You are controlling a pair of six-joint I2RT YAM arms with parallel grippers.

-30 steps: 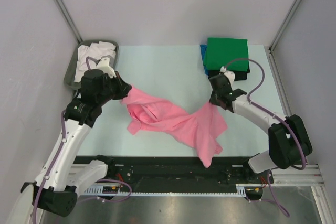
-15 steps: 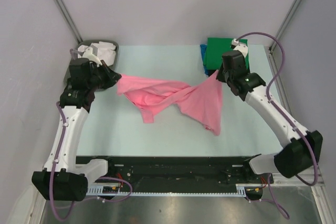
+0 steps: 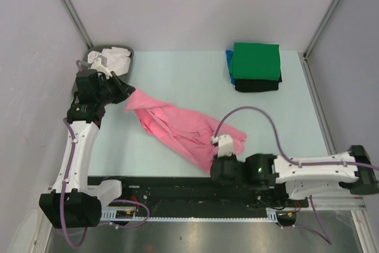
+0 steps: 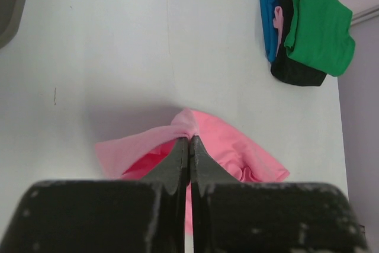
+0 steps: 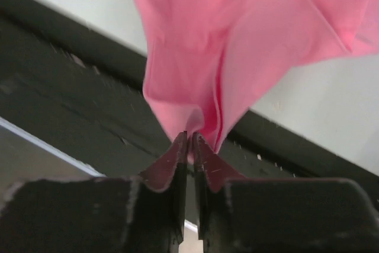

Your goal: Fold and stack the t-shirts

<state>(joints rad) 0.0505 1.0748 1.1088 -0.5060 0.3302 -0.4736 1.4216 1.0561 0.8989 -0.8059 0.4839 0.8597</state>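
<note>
The pink t-shirt [image 3: 177, 125] hangs stretched on a diagonal between both arms, rumpled along its length. My left gripper [image 3: 127, 97] is shut on its back-left corner near the tray; in the left wrist view the left gripper [image 4: 189, 139] pinches a fold of the pink t-shirt [image 4: 237, 152]. My right gripper [image 3: 211, 167] is shut on the opposite end at the table's front edge; the right wrist view shows the right gripper [image 5: 189, 135] clamping bunched cloth of the pink t-shirt [image 5: 237, 39]. The folded green t-shirt [image 3: 256, 60] tops a stack with the blue one [image 3: 228, 63] and the black one [image 3: 257, 85].
A grey tray [image 3: 79, 81] at the back left holds a crumpled white t-shirt [image 3: 109, 58]. The black rail [image 3: 166, 191] runs along the table's front edge, right under my right gripper. Grey walls close in on both sides.
My right arm swung from beside the stack at the back right down to the front edge, dragging its end of the pink shirt. The left gripper held near the tray.
</note>
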